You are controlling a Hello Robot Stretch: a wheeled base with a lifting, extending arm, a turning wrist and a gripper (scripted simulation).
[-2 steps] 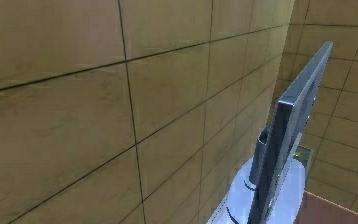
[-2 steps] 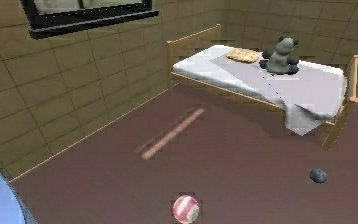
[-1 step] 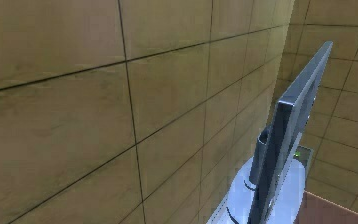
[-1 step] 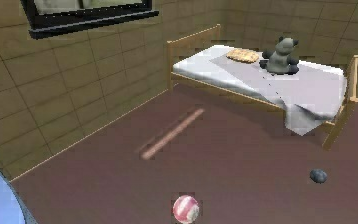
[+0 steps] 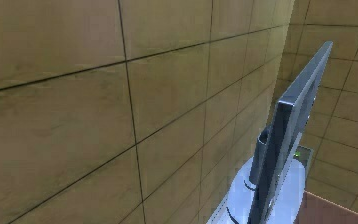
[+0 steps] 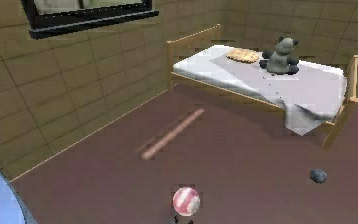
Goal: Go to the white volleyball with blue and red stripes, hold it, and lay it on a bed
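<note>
Hand's state cannot be told, and with the wall (image 5: 77,110) close ahead and the ball (image 6: 186,200) lying loose nearby, a turn might set it rolling.

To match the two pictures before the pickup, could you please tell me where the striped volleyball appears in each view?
Forward view: I see a tan tiled wall and a grey flat screen at the right.
Arm side view: the volleyball lies on the dark floor at the bottom edge, about the middle, nearer than the bed.
Shared landmark: the tan tiled wall, likely the same one that runs behind the bed.
</note>
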